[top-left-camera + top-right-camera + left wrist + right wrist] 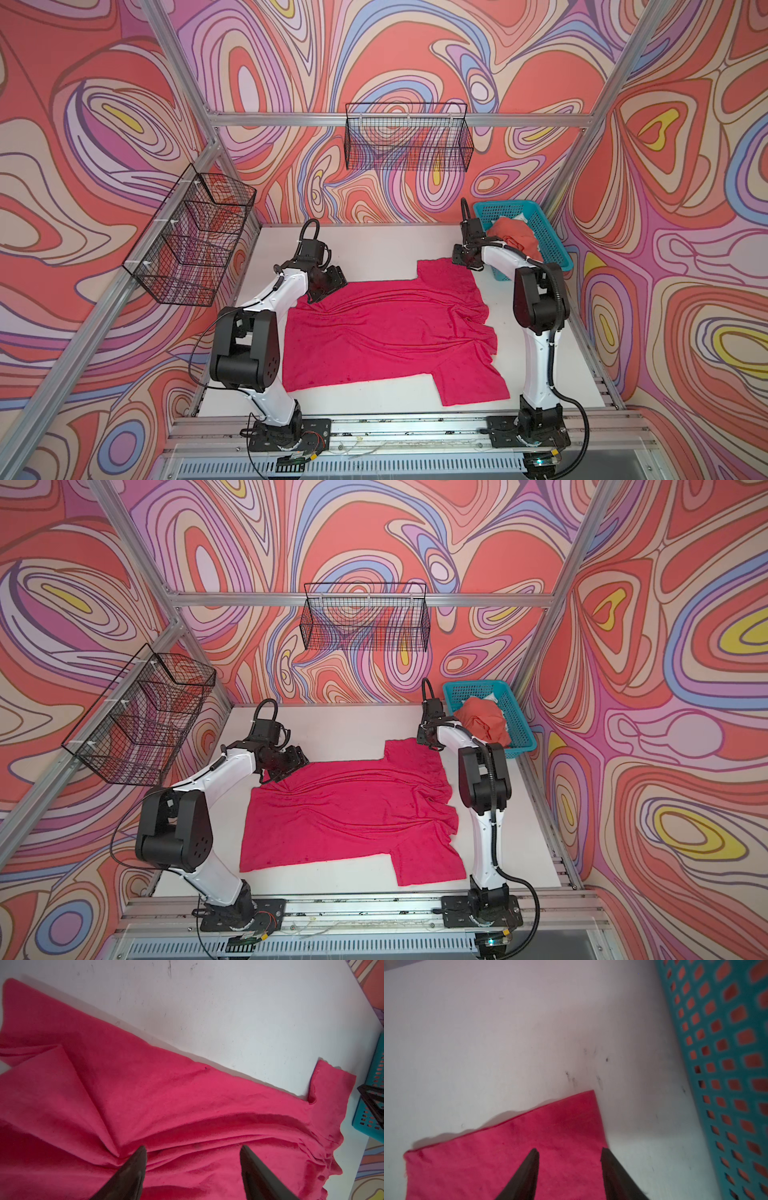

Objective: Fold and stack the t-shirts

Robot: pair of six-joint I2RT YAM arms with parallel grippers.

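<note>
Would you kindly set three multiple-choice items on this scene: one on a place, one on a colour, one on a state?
1. Where is the orange shirt?
A) in the plastic basket
B) in a wire basket
C) on the floor

2. What colour is that plastic basket?
A) yellow
B) teal
C) black

3. How does the pink shirt lie on the table?
A) rolled up
B) folded small
C) spread out, wrinkled

Answers:
1 A, orange cloth is heaped inside the basket's walls.
2 B, its lattice wall is teal in both top views.
3 C, the body and sleeves lie spread out, with creases.
</note>
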